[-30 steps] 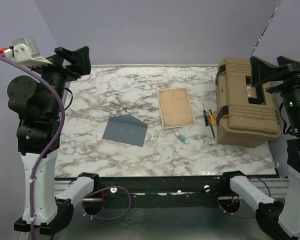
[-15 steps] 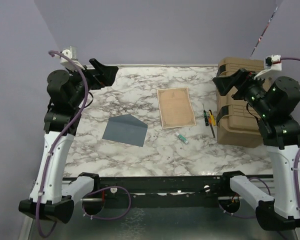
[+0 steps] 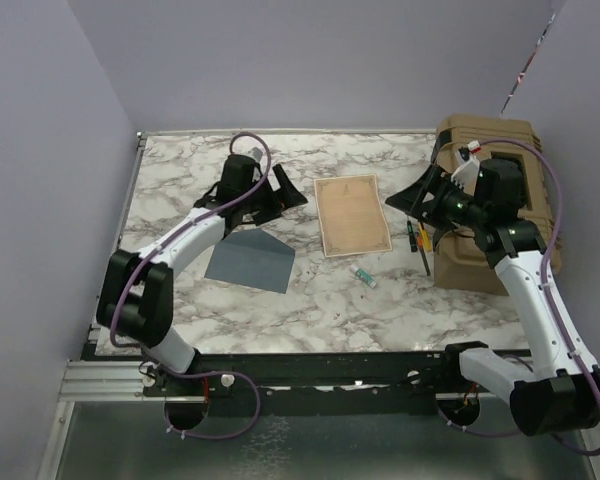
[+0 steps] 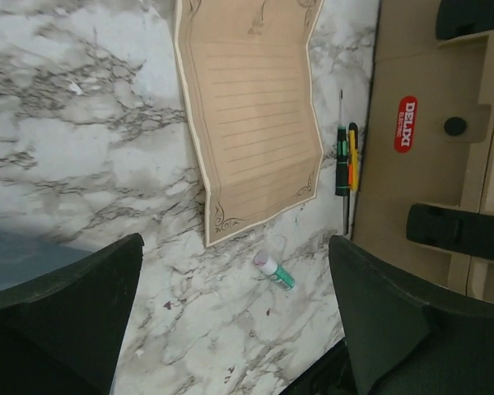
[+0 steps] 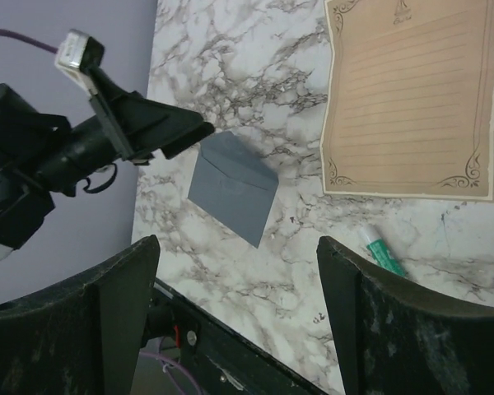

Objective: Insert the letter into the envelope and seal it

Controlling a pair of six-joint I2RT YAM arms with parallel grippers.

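Both arms have lowered over the table; left gripper and right gripper flank the letter at table centre, jaws wide, holding nothing. The envelope lies nearer the left edge; insertion not started.

Rocking the white-and-black look here
My left arm and right arm are wearing white shells over black joints, trailing purple cables, and I'm sporting chunky matte black fingers.
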